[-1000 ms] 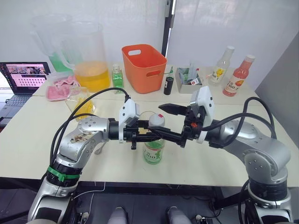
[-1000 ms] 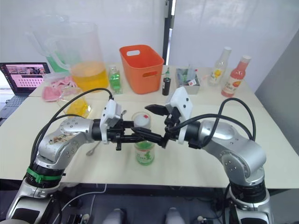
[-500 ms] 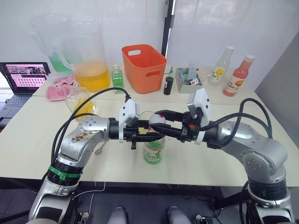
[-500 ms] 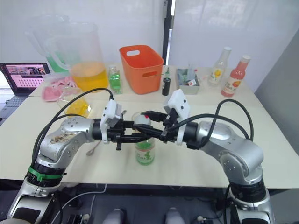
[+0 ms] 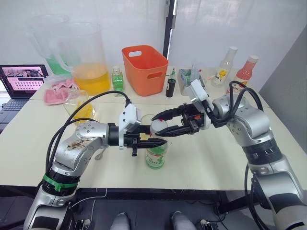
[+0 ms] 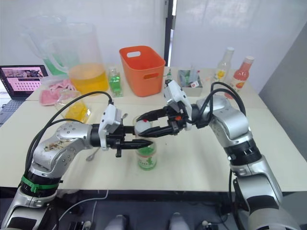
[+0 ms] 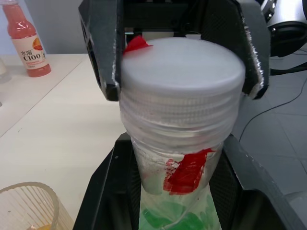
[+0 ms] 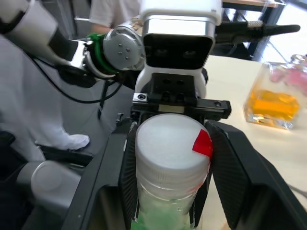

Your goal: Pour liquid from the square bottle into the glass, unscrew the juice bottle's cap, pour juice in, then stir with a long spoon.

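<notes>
Clearly the uncapping step is in hand: the juice bottle (image 5: 157, 152) stands near the front middle of the surface (image 5: 201, 158), its white cap (image 7: 180, 67) still screwed on. The left gripper (image 5: 152, 142) has its jaws clamped on the bottle's neck, while the right gripper (image 5: 162, 123) has its jaws set around the cap, one on each side. Pouring juice and stirring are left. The bottle holds pale green liquid. The glass (image 5: 147, 120) sits just behind it; I cannot tell its contents. Far left, a pitcher (image 5: 91, 60) holds orange liquid.
</notes>
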Controlling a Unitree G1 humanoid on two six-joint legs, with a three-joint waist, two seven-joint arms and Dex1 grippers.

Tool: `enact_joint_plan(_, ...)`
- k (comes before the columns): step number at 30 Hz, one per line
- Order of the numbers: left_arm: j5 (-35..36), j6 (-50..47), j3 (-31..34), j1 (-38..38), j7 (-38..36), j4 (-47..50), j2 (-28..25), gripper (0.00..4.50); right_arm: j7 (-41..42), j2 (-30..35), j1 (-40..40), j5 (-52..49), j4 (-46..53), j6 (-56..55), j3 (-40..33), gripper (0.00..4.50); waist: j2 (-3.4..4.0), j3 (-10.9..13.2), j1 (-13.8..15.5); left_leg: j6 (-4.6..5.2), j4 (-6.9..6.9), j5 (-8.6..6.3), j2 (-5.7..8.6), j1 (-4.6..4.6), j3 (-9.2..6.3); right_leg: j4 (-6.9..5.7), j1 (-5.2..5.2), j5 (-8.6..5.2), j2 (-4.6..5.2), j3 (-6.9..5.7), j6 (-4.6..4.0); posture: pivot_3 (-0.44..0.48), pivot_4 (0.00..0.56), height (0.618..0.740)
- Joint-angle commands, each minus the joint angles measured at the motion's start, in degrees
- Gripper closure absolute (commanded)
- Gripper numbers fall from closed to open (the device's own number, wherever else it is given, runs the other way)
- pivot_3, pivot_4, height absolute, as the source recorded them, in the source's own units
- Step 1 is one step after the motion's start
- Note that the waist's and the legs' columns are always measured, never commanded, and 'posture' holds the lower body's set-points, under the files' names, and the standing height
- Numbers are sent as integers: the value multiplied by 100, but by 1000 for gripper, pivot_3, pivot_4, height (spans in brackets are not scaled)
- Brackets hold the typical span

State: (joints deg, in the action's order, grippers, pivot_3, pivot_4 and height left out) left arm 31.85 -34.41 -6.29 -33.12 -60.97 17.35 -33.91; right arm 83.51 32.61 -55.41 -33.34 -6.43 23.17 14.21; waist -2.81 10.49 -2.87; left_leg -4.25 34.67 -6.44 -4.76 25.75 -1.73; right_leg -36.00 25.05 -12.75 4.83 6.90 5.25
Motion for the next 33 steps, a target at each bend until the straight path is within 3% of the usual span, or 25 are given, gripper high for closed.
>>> enact_joint_plan(1,269,-131,200,52,-30,173,-74,3031,764,98,-186,506,-595,-726,101,2820,0,0,1,0,-1,0,0,0,0,-1,0,0,0,0,0,0,150,717)
enact_joint_plan(7,230,-96,145,13,-15,122,-44,3031,875,46,-496,465,-1024,-697,91,2820,0,0,-9,0,0,0,-1,-5,0,-7,0,0,-2,1,-1,0,150,717)
enact_joint_plan(8,215,-79,121,-7,-31,101,-41,3031,843,56,-534,427,-1033,-586,53,1796,0,0,-7,0,0,0,-1,-6,0,-7,0,0,-2,0,-1,0,150,717)
enact_joint_plan(13,197,-56,39,-82,-123,26,1,3031,475,111,-479,110,-666,-13,-387,139,1,0,21,0,1,0,-1,3,1,-7,8,0,-2,2,-2,0,150,717)
enact_joint_plan(14,189,-49,28,-88,-133,11,15,3031,367,145,-384,19,-491,139,-511,50,0,0,25,0,0,0,-1,4,0,-8,9,0,-2,1,-1,0,150,717)
enact_joint_plan(21,121,12,-4,-142,-127,-134,132,3031,-878,340,785,-675,1391,1364,-1305,50,0,0,57,0,0,0,0,8,-1,-7,9,-3,-2,1,3,0,150,717)
enact_joint_plan(24,39,102,-91,-166,-160,-257,198,3031,-1989,177,1405,-1059,2365,1923,-1722,50,0,0,57,0,3,0,0,9,-2,-7,8,-3,-2,2,2,0,150,717)
enact_joint_plan(33,-229,381,-293,-238,-204,-482,339,3031,-5120,-782,2601,-1047,4498,2642,-1934,50,0,-1,96,-1,17,0,2,7,-2,0,-3,1,-1,5,0,0,150,717)
